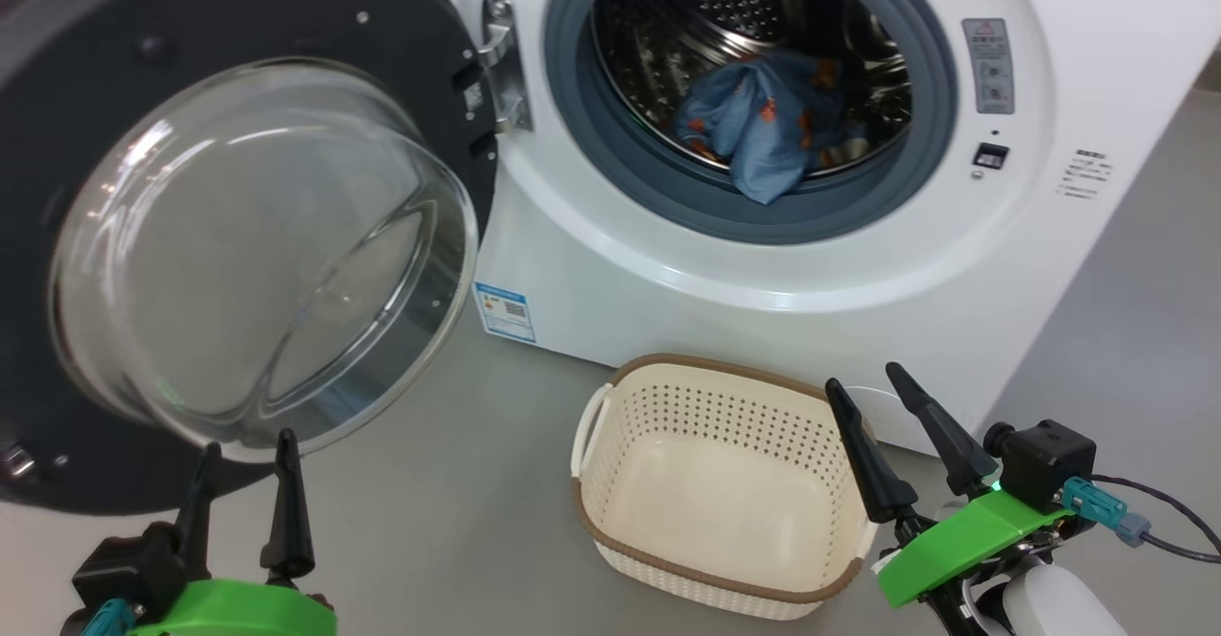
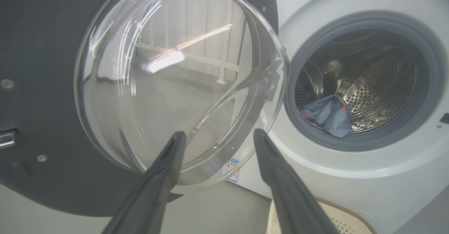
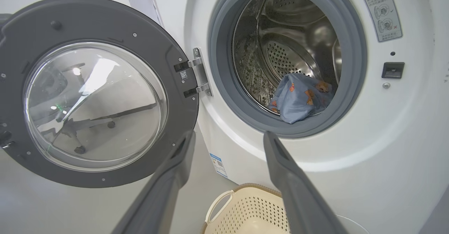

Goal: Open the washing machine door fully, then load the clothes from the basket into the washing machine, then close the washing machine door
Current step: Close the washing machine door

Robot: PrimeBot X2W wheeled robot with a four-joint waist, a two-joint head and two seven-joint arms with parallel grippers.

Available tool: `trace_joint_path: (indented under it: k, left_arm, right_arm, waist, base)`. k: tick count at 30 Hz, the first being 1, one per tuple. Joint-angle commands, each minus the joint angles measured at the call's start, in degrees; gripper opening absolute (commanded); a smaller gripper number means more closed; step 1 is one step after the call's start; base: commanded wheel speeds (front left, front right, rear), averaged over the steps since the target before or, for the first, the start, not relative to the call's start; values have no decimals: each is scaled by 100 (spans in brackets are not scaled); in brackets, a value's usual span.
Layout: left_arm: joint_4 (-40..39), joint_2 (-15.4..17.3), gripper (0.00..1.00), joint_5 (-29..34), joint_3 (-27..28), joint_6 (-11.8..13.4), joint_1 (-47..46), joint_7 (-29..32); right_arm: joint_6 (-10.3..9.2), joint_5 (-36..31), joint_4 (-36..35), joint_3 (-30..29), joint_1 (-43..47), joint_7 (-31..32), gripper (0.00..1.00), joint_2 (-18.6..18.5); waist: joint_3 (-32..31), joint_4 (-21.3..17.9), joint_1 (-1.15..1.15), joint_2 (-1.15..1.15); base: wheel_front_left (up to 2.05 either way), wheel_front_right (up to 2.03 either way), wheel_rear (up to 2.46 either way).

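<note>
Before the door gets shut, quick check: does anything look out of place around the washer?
One thing: the blue printed cloth lies far forward, and its lower corner hangs over the grey gasket. It might get pinched when the door closes. The basket is empty, and nothing looks spilled.

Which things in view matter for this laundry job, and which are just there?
Job: washing machine; its open door; blue cloth in the drum; empty basket.
Just there: blue label; warning sticker.

Bright, sharp; glare on door glass (image 2: 165, 60), prob. overhead lamps.
</note>
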Motion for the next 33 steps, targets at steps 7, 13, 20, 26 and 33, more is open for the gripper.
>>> trace_joint_path:
  k: [7,13,20,26,33]
  left_arm:
    - [-118,83,100,39,185,81,-92,-31]
    - [-119,81,100,22,215,109,-104,-31]
    - [-120,77,100,8,226,117,-124,-31]
    - [-175,71,100,10,221,111,-116,-31]
    - [-355,115,100,-12,194,57,-140,-31]
  right_arm:
    - [8,73,-133,91,9,-44,100,14]
    - [8,83,-125,117,17,-44,100,34]
    - [8,90,-121,131,-13,-44,100,25]
    - [8,105,-112,163,-12,-44,100,19]
    - [8,110,-112,188,-16,-44,100,12]
  waist:
    - [19,332,0,0]
    - [39,452,0,0]
    - [54,504,0,0]
    - [27,496,0,0]
    - [46,448,0,0]
  base:
    - [0,0,0]
    - [0,0,0]
    - [0,0,0]
    - [0,0,0]
    - [0,0,0]
